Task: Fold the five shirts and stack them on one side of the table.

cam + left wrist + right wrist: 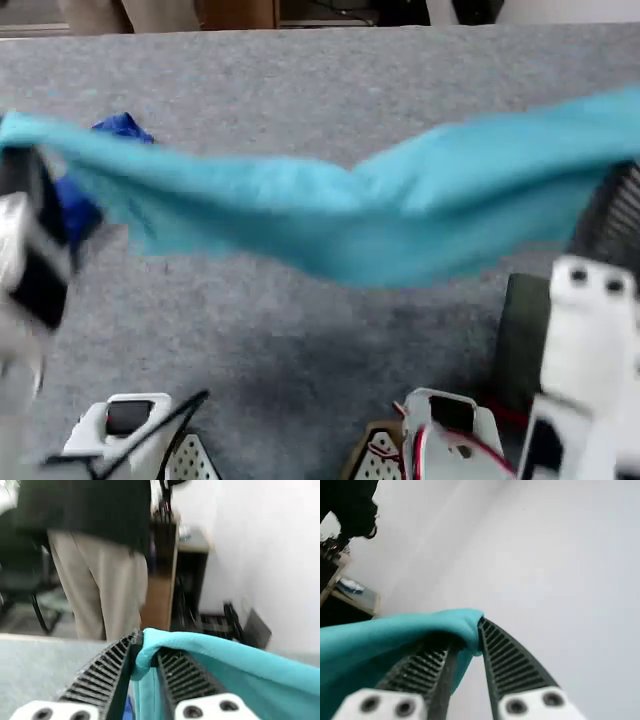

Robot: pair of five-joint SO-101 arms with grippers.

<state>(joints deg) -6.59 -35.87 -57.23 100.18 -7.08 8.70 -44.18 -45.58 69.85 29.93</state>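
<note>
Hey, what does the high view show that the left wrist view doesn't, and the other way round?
High view: the teal shirt as a whole, stretched in the air across the table's width, plus two arm bases at the near edge.

Left wrist view: the left gripper close up, its ribbed fingers shut on a bunched edge of the shirt, with a white wall behind.

Shared: the teal shirt and the gray table.
</note>
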